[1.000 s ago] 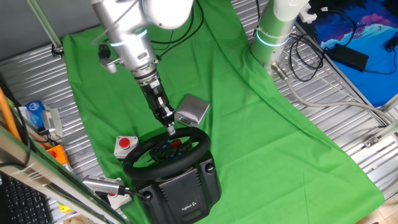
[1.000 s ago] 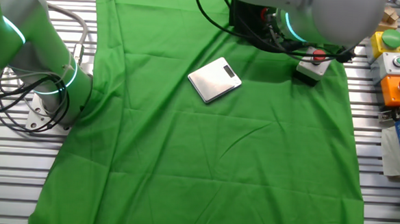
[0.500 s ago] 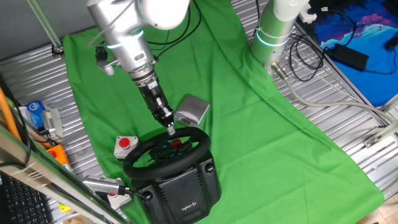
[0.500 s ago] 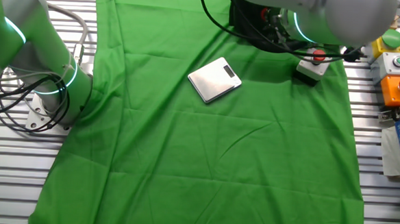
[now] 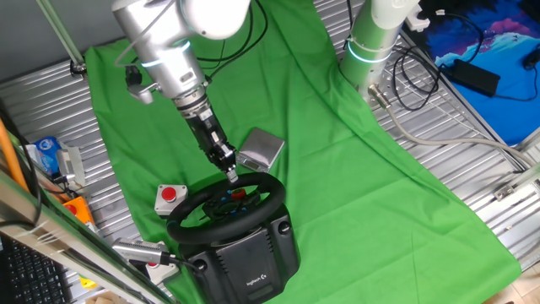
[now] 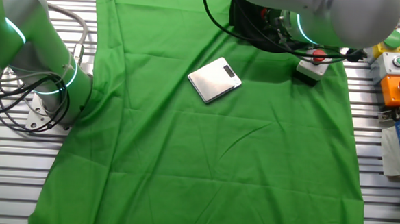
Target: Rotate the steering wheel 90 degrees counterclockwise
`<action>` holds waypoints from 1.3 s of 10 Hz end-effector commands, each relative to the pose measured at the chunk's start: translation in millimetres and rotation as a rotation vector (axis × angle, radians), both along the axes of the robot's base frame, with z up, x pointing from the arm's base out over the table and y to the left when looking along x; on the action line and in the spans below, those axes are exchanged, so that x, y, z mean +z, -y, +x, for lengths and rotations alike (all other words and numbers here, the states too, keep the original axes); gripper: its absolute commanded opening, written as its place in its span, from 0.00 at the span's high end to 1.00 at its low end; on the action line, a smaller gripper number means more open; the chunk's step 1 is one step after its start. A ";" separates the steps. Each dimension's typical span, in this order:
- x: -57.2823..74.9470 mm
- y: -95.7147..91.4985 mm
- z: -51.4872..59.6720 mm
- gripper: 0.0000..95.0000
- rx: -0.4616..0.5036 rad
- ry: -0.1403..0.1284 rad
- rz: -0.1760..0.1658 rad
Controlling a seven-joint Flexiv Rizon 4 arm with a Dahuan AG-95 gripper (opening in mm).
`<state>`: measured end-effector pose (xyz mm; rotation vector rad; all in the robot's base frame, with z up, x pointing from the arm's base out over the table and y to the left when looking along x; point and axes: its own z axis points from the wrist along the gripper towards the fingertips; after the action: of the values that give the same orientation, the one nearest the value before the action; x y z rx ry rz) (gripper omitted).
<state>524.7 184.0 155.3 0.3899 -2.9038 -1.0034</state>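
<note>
One fixed view: one steering wheel (image 5: 226,211), one claw (image 5: 232,175).

Only a small white logo (image 5: 262,278) on the steering wheel (image 5: 226,205) base, too small to read.

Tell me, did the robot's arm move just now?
Yes. The arm's upper part leaned left, away from the grey box, while the gripper stayed at the wheel's far rim.
</note>
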 end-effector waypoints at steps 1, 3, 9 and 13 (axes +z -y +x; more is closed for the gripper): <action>10.3 -6.6 -7.5 1.00 -0.006 -0.024 0.004; 23.2 -19.1 -20.6 1.00 -0.031 -0.043 0.019; 31.6 -43.8 -41.1 1.00 -0.104 -0.070 0.076; 30.9 -59.5 -39.8 1.00 -0.134 -0.078 0.094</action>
<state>487.5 247.0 184.3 0.1535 -2.8542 -1.1497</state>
